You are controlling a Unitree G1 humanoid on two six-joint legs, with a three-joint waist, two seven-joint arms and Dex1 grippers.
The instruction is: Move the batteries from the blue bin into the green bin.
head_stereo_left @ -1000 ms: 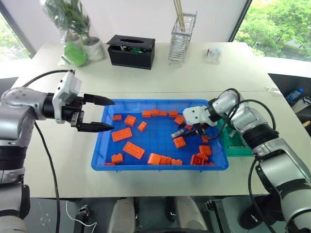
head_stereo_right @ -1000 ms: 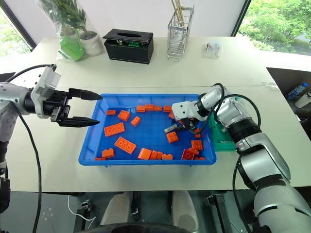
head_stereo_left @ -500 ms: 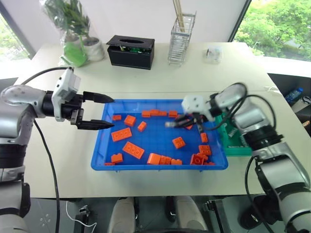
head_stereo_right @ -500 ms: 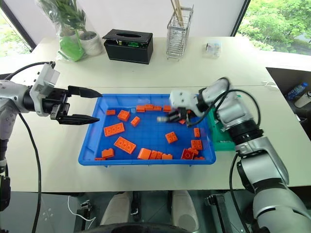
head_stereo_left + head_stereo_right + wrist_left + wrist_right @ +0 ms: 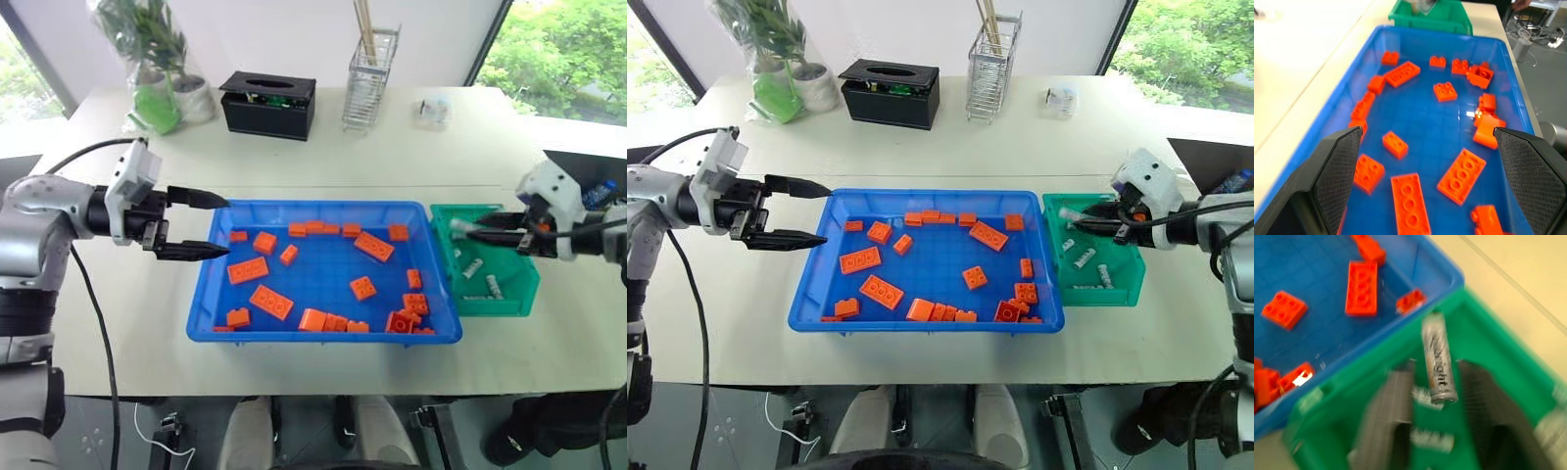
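The blue bin (image 5: pixel 323 338) is seen at the centre of the table, with the green bin (image 5: pixel 509 305) set directly against its 3 o'clock side. Only orange bricks (image 5: pixel 270 302) are observed scattered across the blue bin's floor; no battery can be made out among them.

The right gripper (image 5: pixel 468 231) is positioned over the green bin, reaching in from 3 o'clock with its fingers pointing toward 9 o'clock. In the right wrist view its two fingers (image 5: pixel 1385 416) are seen parted, and one battery (image 5: pixel 1439 360) is seen between them, above the bin's interior; whether it is touched by either finger cannot be determined. Further batteries (image 5: pixel 1084 258) are noted lying on the green bin's floor, loosely spread and at differing angles.

The left gripper (image 5: pixel 208 227) is held at the blue bin's 9 o'clock rim, pointing toward 3 o'clock. Its fingers (image 5: pixel 1339 169) are spread wide with nothing between them.
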